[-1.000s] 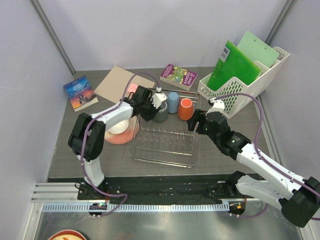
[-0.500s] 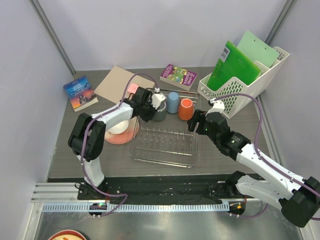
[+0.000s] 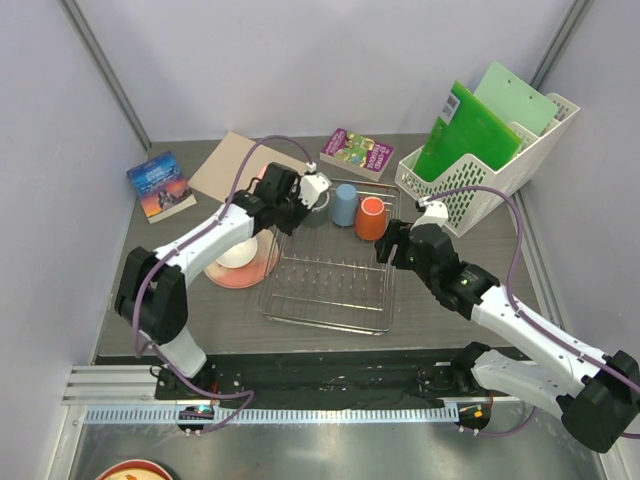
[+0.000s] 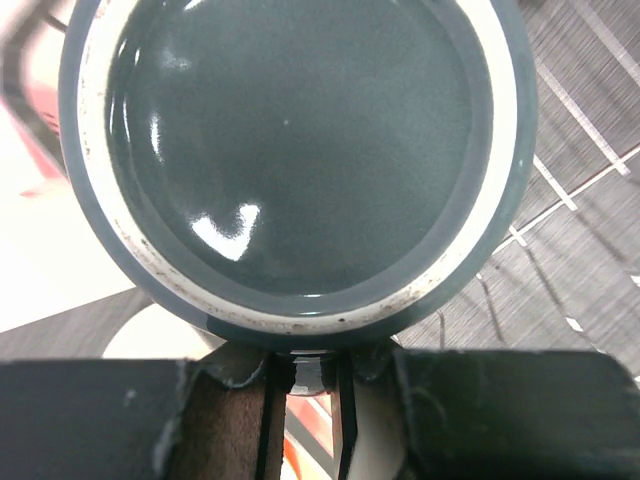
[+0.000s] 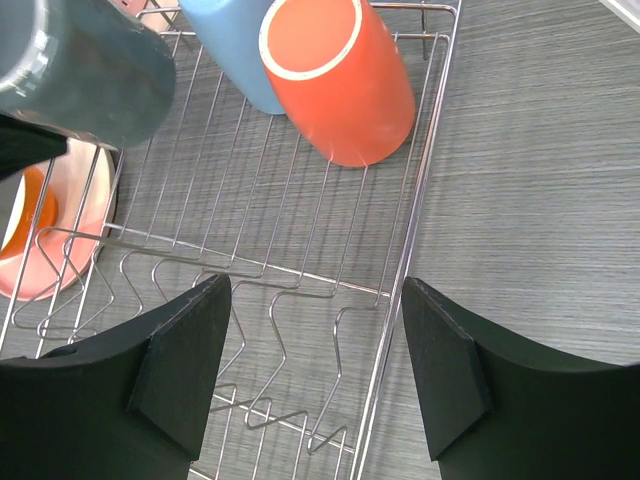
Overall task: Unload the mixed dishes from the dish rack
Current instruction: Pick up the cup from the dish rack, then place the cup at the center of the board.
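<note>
The dark grey round ceramic mug [image 4: 300, 150] wears a glossy glaze that catches the light, ringed by a pale band, rough and speckled. The rectangular silver metal wire dish rack [image 5: 260, 200] is smooth and shiny. The orange round mug [image 5: 345, 85] looks smooth and satin. The dark grey wood-grain table [image 5: 540, 200] is matt and finely lined.

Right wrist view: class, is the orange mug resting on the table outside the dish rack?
No, the orange mug sits inside the dish rack, beside the light blue cup.
</note>
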You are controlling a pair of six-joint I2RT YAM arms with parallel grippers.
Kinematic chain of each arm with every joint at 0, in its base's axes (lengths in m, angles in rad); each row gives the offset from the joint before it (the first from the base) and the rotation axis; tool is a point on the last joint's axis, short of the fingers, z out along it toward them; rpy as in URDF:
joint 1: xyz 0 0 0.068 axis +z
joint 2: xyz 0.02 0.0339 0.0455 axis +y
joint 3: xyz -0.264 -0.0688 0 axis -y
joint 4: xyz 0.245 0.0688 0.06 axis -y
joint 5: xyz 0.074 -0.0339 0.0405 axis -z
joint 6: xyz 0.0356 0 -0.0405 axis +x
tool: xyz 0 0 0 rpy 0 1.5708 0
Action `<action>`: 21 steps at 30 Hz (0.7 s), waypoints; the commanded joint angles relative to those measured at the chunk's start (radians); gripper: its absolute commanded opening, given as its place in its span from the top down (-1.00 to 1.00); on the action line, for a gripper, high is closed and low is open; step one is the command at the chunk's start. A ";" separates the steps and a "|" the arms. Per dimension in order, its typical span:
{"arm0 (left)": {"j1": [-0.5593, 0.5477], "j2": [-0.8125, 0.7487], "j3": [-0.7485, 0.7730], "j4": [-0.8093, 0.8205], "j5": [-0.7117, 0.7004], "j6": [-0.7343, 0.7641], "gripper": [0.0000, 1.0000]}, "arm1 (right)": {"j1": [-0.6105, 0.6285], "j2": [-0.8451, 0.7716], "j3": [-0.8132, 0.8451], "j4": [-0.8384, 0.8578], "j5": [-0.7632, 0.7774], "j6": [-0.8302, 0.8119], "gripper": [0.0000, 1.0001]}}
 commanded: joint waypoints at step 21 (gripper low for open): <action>-0.037 -0.509 -0.179 0.807 0.658 -1.267 0.99 | 0.004 -0.103 0.082 0.154 -0.108 0.043 -0.46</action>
